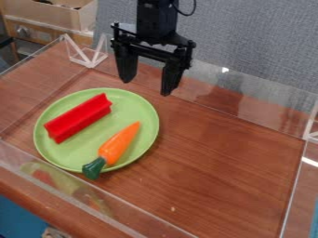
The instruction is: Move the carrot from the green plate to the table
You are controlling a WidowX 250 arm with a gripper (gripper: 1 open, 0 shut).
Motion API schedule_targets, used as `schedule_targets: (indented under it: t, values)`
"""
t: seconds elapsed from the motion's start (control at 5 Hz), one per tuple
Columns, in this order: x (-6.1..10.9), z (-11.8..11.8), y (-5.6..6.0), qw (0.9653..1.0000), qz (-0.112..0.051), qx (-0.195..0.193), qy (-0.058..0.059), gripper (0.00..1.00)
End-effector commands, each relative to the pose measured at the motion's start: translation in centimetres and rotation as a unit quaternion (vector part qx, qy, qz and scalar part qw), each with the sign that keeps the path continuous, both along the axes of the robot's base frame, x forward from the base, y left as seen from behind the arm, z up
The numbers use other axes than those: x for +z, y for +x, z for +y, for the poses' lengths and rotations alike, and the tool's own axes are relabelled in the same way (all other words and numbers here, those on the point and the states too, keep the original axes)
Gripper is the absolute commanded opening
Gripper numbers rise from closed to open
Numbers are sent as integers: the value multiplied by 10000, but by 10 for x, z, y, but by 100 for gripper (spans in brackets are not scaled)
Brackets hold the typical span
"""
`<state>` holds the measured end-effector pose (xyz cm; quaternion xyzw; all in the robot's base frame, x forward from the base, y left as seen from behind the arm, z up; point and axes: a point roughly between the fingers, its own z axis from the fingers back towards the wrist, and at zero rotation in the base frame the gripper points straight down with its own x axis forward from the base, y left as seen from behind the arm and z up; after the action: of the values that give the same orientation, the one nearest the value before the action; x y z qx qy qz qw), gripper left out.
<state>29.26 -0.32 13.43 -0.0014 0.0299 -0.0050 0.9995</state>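
Observation:
A small orange carrot (pixel 115 148) with a dark green stem end lies on the near right rim of the round green plate (pixel 69 149), its stem hanging over the edge toward the front. The black gripper (pixel 149 81) hangs above the plate's far right edge, pointing down, its two fingers spread wide with nothing between them. It is well clear of the carrot, up and behind it. The reddish-brown wooden table (pixel 224 158) carries the plate.
A red rectangular block (pixel 78 116) lies on the plate's left half. Low clear acrylic walls (pixel 267 102) edge the tabletop. Bare wood stretches to the right of the plate. A cardboard box (pixel 50 19) sits beyond the far left wall.

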Motion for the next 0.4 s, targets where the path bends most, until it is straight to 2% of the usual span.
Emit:
schedule_targets:
  t: [0.0, 0.2]
  values:
    - [-5, -5, -1, 10000, 17, 27, 19, 0]
    - [-8, -12, -7, 9999, 60, 63, 51, 100]
